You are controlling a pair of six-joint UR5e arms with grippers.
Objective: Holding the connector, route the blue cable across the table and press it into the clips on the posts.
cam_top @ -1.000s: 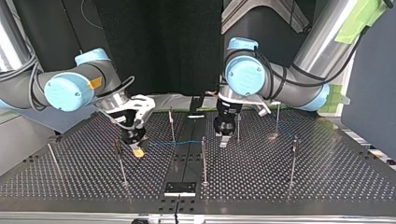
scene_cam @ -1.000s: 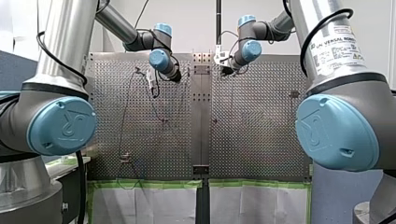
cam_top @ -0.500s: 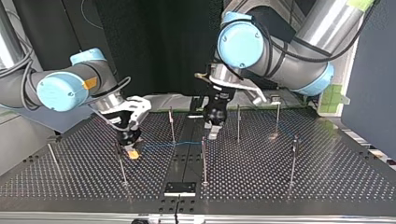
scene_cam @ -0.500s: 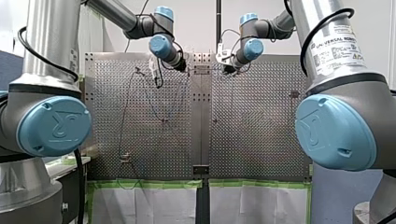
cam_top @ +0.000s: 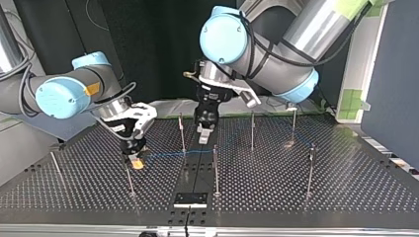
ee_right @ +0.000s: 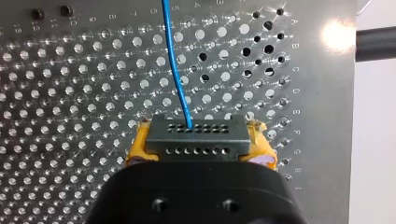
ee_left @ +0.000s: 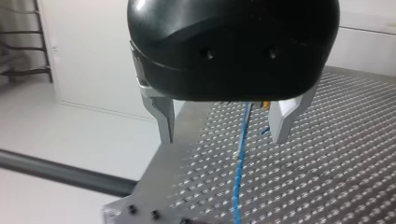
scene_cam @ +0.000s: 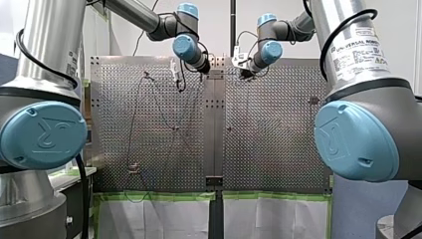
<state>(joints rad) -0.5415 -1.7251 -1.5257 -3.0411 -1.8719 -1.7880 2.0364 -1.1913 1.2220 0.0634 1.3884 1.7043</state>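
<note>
The right gripper [ee_right: 201,148] clamps the connector [ee_right: 196,138] crosswise in yellow pads [ee_right: 140,149]; the blue cable [ee_right: 175,65] runs straight ahead across the perforated table [ee_right: 70,93], beneath the left gripper [ee_left: 223,135], its fingers [ee_left: 163,114] spread wide. White wall [ee_left: 93,56] beyond.

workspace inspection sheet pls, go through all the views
surface: perforated table, metal, with thin upright posts standing across it.
job's things: connector held in my right gripper; blue cable runs from it toward the middle posts; whether it sits in any clip cannot be told.
clutter: nothing seen.
grippers: my right gripper is shut on the connector, yellow pads showing; my left gripper is open, the blue cable passing between its fingers and touching neither.
cables: black cable looped along my right arm.
surroundings: dark backdrop behind the arms in the top view; green tape along the table's near edge in the front view.
</note>
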